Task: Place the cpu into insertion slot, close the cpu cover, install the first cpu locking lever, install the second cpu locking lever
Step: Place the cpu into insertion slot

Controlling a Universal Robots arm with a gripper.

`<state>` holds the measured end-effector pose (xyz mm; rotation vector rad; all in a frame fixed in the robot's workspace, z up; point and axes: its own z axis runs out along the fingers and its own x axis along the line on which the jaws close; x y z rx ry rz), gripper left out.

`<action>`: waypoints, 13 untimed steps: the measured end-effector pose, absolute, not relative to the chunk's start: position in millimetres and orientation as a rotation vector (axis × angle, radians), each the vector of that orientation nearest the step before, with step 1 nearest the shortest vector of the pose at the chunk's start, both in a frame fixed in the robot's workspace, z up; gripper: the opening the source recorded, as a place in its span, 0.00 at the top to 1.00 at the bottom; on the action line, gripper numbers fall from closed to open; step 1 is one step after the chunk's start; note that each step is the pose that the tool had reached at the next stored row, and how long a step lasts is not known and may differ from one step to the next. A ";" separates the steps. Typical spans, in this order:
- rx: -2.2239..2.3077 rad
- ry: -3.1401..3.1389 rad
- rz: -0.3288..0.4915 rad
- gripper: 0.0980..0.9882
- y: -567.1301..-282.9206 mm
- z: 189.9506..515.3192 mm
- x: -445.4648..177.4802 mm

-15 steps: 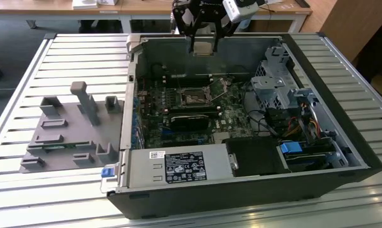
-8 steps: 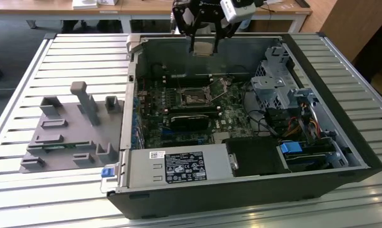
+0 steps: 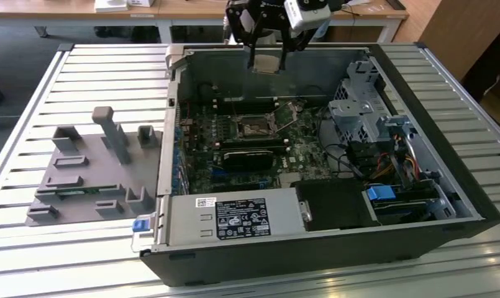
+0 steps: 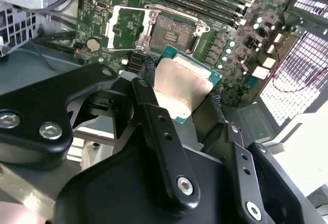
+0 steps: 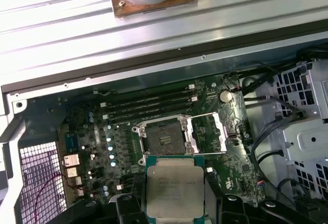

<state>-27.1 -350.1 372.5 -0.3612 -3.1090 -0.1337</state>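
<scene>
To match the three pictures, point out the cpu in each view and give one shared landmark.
Exterior view: cpu near the top middle, held above the slot.
First wrist view: cpu close to the camera, just short of the slot.
Second wrist view: cpu tilted, close to the camera, beside the slot.
Shared landmark: the empty square slot.

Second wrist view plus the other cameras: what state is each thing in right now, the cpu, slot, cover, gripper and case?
cpu: gripped, above the board, not yet in the slot.
insertion slot: empty and uncovered.
cpu cover: flipped open, lying beside the slot.
gripper: shut on the cpu.
computer case: lying on its side, side panel off, inside exposed.
</scene>
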 end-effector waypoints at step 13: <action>-0.545 -3.088 -0.125 0.50 -350.1 371.9 -27.1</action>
